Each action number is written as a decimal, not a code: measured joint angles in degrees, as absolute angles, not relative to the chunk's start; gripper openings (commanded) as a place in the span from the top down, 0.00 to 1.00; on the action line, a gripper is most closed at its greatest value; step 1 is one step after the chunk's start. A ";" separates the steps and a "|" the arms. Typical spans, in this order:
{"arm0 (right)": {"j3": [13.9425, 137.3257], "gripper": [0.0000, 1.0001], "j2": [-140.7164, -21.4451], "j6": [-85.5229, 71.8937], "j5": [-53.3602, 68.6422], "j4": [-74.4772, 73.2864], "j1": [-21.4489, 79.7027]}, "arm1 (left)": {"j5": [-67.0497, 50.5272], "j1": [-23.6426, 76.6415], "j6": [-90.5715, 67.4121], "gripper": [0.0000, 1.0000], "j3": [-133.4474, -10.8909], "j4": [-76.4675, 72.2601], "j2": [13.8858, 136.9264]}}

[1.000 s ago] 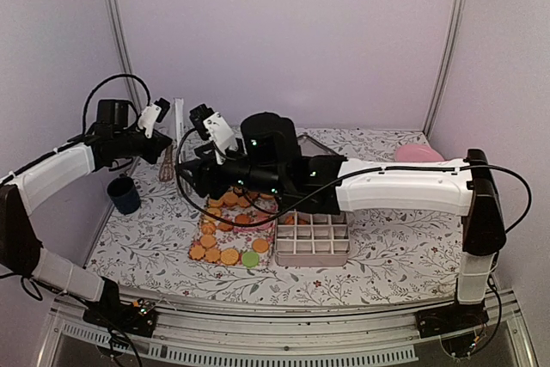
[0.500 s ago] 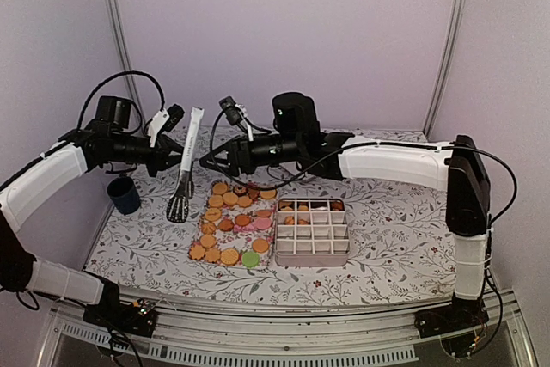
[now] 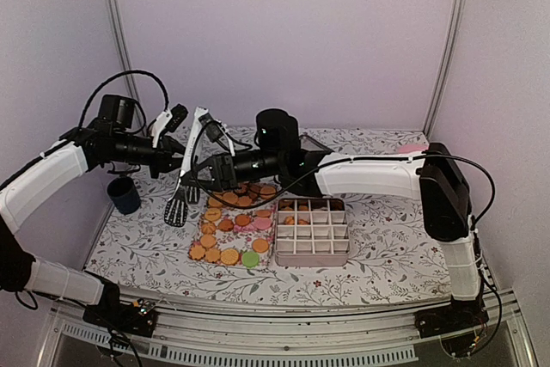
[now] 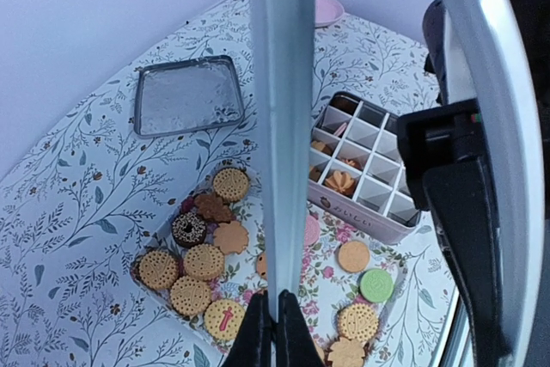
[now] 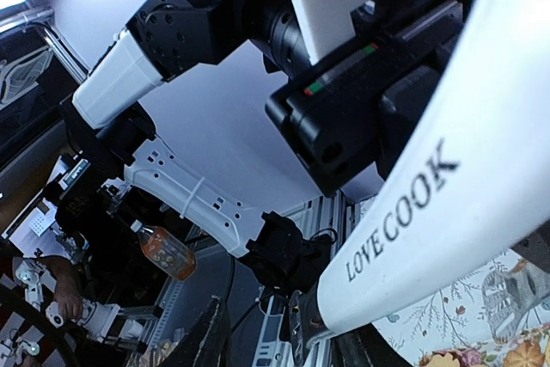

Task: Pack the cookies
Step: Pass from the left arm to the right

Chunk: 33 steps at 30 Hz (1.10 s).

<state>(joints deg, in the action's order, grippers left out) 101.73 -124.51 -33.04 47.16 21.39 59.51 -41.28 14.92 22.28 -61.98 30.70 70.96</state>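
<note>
Left gripper point(image 4: 275, 330): we are clenching it on the tongs point(image 4: 278, 126), left of the box point(image 3: 312, 253).
Right gripper point(image 3: 204, 171): crowding the tongs; grip we cannot tell.
Cookies point(image 3: 229, 256): lying beside the box.

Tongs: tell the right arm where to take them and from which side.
Take the tongs by the white arm that the left gripper is not pinching, about midway down, coming from the robot's right. They hang tilted, black heads low, and that arm's flat outer face looks turned that way, so a grip could probably close across it.
</note>
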 measured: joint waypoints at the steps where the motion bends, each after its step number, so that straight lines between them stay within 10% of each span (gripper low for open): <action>1: 101.73 0.68 -124.68 -33.85 47.07 22.63 59.59 | -41.30 15.07 22.17 1.00 -61.98 30.65 70.96; 11: 100.75 1.00 -126.61 -41.28 44.93 30.57 59.44 | -38.52 15.55 20.97 1.00 -60.95 28.10 70.48; 20: 95.79 1.00 -126.39 -44.86 44.03 35.94 58.89 | -28.91 18.02 21.21 1.00 -58.15 21.91 71.55; 26: 94.67 1.00 -126.26 -46.28 44.77 37.06 58.17 | -31.97 18.31 20.82 0.40 -59.09 22.50 74.28; 33: 92.16 1.00 -122.80 -49.17 51.51 45.50 57.67 | -42.57 16.58 24.93 0.33 -58.81 30.00 71.00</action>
